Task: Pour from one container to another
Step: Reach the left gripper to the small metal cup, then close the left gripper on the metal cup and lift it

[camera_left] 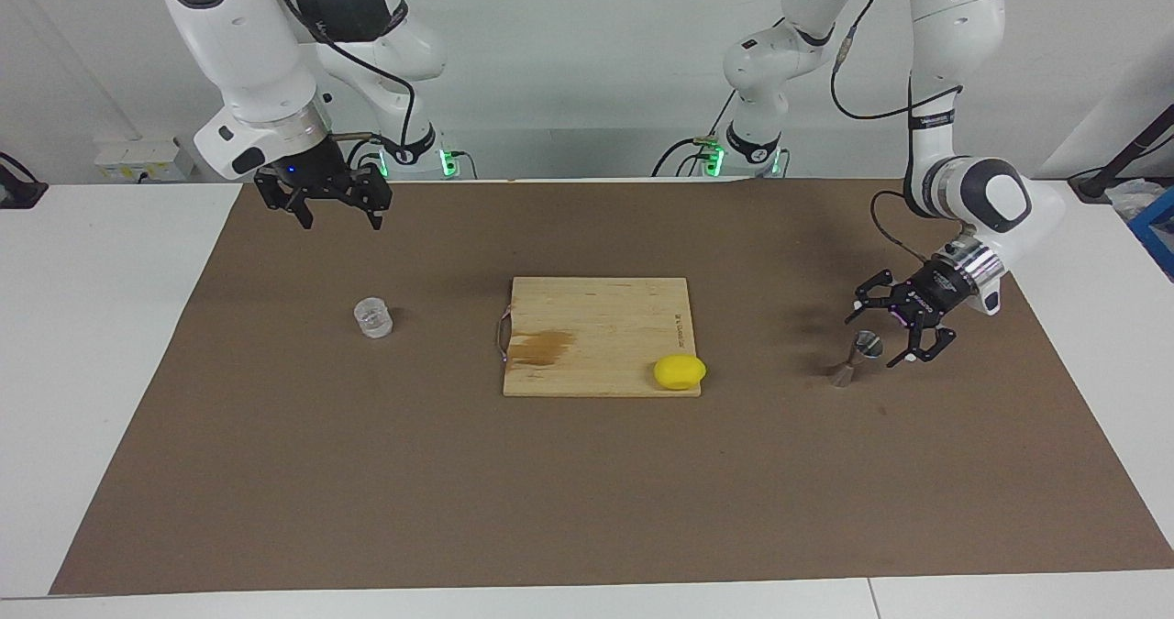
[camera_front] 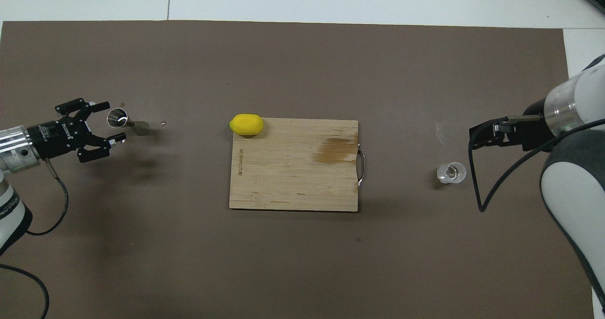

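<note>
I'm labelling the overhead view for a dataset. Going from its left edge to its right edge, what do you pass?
left gripper → metal jigger → lemon → cutting board → glass cup → right gripper

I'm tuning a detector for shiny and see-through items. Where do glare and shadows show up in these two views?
Overhead view: a bright glint sits inside the metal jigger's cup, and the glass cup looks pale with small highlights. Facing view: the jigger casts a soft dark patch on the brown mat, and a faint shadow lies beside the lemon on the cutting board.
</note>
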`<state>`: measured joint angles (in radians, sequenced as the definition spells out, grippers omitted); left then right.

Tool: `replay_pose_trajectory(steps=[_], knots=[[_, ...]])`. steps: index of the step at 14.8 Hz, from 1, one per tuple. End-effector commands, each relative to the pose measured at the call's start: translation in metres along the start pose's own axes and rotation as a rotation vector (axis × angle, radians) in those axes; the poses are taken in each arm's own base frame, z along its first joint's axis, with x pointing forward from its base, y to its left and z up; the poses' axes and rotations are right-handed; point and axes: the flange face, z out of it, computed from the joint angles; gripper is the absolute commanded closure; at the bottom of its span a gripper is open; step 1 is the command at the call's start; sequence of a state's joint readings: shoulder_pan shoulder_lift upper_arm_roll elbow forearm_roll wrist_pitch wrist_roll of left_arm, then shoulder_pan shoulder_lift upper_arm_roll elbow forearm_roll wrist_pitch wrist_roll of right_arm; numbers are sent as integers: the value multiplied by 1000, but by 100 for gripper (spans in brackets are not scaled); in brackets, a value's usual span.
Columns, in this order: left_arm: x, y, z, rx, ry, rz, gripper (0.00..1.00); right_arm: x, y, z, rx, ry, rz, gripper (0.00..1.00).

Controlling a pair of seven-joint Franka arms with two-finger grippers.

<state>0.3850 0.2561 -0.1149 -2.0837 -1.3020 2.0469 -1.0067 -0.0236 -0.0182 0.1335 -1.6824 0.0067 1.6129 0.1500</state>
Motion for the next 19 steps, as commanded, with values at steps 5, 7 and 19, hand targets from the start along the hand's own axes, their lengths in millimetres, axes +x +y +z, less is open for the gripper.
replay_pose_trajectory(steps=[5, 7, 19], knots=[[1, 0, 4, -18, -4, 65, 17, -4, -3, -4, 3, 5, -34, 0], [1, 0, 7, -29, 3, 72, 17, -4, -4, -3, 1, -1, -34, 0], [0, 3, 10, -85, -16, 40, 28, -2, 1, -4, -64, 21, -27, 1]])
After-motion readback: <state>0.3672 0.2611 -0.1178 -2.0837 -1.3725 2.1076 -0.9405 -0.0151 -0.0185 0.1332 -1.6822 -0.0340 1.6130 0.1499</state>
